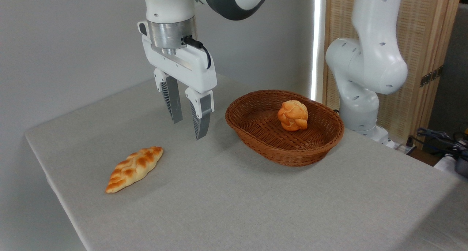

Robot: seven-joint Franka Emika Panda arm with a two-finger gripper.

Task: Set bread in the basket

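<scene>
Clearly, gripper empty, fingers apart, hanging above table; bread lies below-left of it, long axis diagonal, near front-left edge; basket well right, holding round roll.

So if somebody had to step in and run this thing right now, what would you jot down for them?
Gripper: open, empty, hanging above the table between loaf and basket.
Bread: the long braided loaf lies flat on the table, left of the basket, untouched.
Basket: holds only a round knotted roll.
Done: nothing yet for the loaf.
Left: go down to the loaf, grasp it, carry it right, drop it in the basket.
</scene>
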